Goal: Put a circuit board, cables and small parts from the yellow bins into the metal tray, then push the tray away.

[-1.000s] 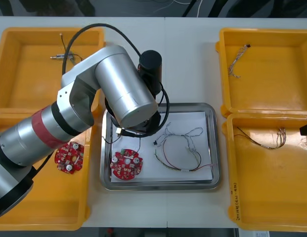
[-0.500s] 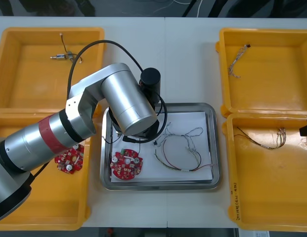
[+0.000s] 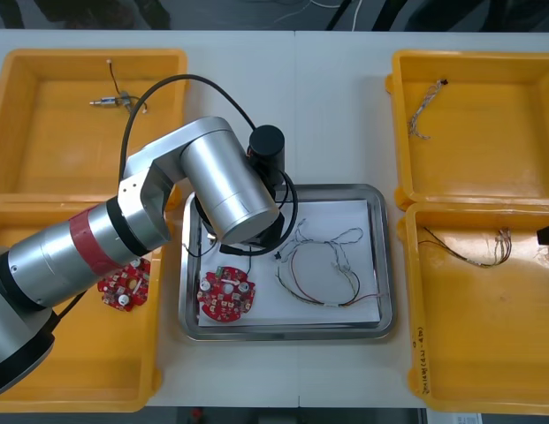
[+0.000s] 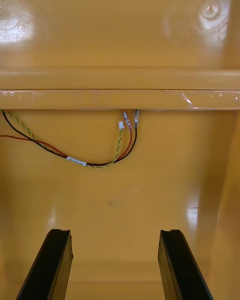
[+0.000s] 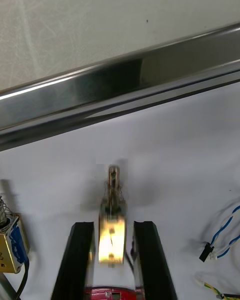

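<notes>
Left claw (image 5: pixel 114 227) open around small metal part (image 5: pixel 112 205) on metal tray (image 5: pixel 125 75); right claw (image 4: pixel 114 235) spread above white-tagged cable (image 4: pixel 75 160).

No writing is legible: small dark characters (image 3: pixel 418 349) on the rim of the near right yellow bin (image 3: pixel 414 291), four o'clock from the metal tray (image 3: pixel 292 332), and a cable's (image 4: pixel 107 162) white tag (image 4: pixel 76 160) are too small to read

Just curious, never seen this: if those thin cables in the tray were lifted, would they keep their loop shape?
Probably not: the cables lie in loose curves on the tray, so they would likely droop. They look thin, so probably light. The left tool, above the tray, is open around a small metal part; the right tool hangs open over a yellow bin.
</notes>
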Available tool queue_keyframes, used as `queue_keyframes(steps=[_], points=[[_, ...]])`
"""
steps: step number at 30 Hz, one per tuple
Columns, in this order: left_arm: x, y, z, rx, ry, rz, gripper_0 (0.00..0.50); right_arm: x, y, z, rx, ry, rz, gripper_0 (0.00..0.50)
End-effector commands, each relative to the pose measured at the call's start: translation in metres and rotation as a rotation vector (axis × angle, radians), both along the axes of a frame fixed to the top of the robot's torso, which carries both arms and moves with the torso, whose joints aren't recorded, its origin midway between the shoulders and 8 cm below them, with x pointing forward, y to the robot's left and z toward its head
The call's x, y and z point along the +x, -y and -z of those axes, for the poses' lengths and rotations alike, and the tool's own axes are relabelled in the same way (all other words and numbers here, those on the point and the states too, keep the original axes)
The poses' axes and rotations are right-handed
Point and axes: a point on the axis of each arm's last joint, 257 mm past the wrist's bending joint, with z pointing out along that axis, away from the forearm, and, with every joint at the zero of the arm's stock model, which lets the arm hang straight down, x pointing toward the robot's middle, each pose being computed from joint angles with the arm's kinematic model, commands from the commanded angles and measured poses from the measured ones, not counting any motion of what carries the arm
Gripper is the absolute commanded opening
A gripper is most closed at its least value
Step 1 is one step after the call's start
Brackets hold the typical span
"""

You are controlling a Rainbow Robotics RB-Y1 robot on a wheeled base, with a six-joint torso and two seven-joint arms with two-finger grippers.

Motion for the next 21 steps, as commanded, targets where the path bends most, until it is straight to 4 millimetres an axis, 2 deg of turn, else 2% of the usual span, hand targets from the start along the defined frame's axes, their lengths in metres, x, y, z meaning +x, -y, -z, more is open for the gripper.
queue_keyframes(steps=[1,3,11,16,21], points=[[0.0,-0.014,0.008,0.01,0.009,-0.041,0.462,-0.003,0.001,-0.008,0.021,0.036,0.043,0.5],[0.001,-0.014,0.008,0.012,0.013,-0.042,0.5,-0.003,0.001,-0.008,0.021,0.036,0.043,0.5],[0.005,-0.019,0.0,0.012,0.029,-0.045,0.5,-0.003,0.001,-0.007,0.02,0.033,0.041,0.5],[0.004,-0.023,-0.014,0.007,0.038,-0.046,0.5,-0.003,0.001,-0.008,0.02,0.036,0.041,0.5],[-0.002,-0.031,-0.041,-0.011,-0.004,-0.062,0.5,-0.002,0.001,-0.009,0.011,0.041,0.037,0.5]])
